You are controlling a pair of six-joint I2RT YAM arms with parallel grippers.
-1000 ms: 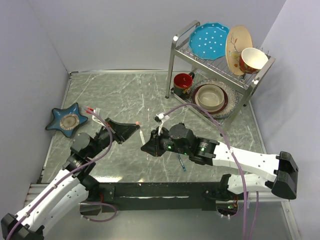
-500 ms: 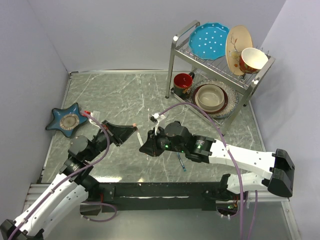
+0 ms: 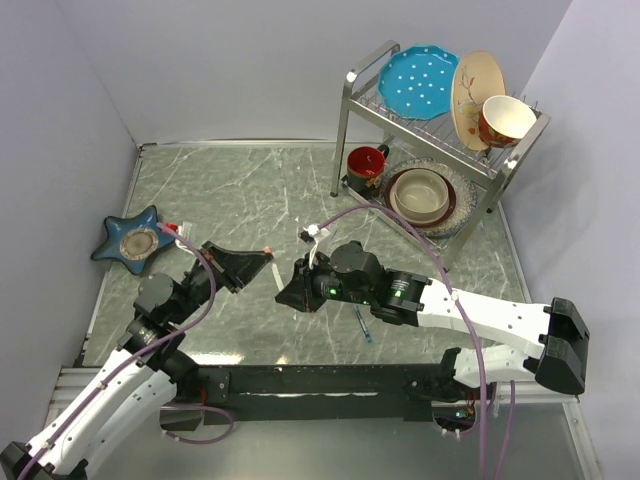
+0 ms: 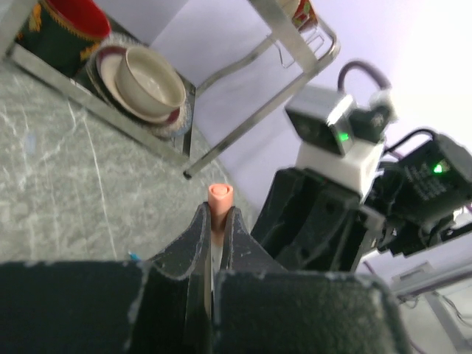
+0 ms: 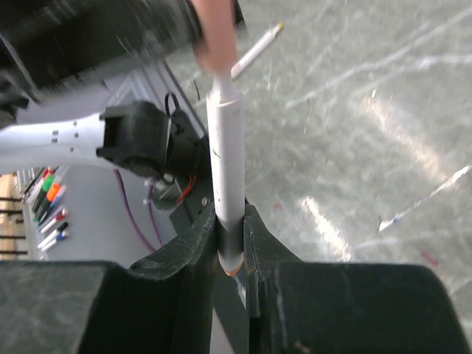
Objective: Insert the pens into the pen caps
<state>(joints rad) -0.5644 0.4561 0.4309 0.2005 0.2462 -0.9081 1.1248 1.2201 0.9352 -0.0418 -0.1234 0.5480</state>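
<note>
A blue star-shaped dish [image 3: 135,240], glazed, with a round brownish centre, lies at the left of the grey-green, marble-veined worktop [image 3: 240,190].

Just right of it the left fingers [image 4: 203,221], black and rough-surfaced, are pressed narrow onto a short salmon-orange plastic cap [image 4: 219,196]. The cap is a small tube that stands out past the fingertips, above the worktop.

The right fingers [image 5: 206,234], equally black and matte, grip a slim, smooth white pen [image 5: 226,162] near its lower end. The pen is round and stands straight up from them in the wrist view. Its upper end meets the blurred cap, and the blur hides whether the tip is inside. From above, the two arms' fingertips face each other closely at mid-worktop.

A second white pen [image 5: 255,49] with a yellowish tip lies flat on the worktop beyond the held one. A thin blue pen [image 3: 362,325] lies beside the right arm's wrist, near the front edge.

At the far right stands a shiny metal wire rack [image 3: 352,95]. Its upper shelf holds a dotted blue plate [image 3: 418,80], a cream plate [image 3: 470,92] and a red bowl [image 3: 505,120]. Below are a red mug [image 3: 367,165] and a cream bowl [image 3: 420,192] on a patterned plate.
</note>
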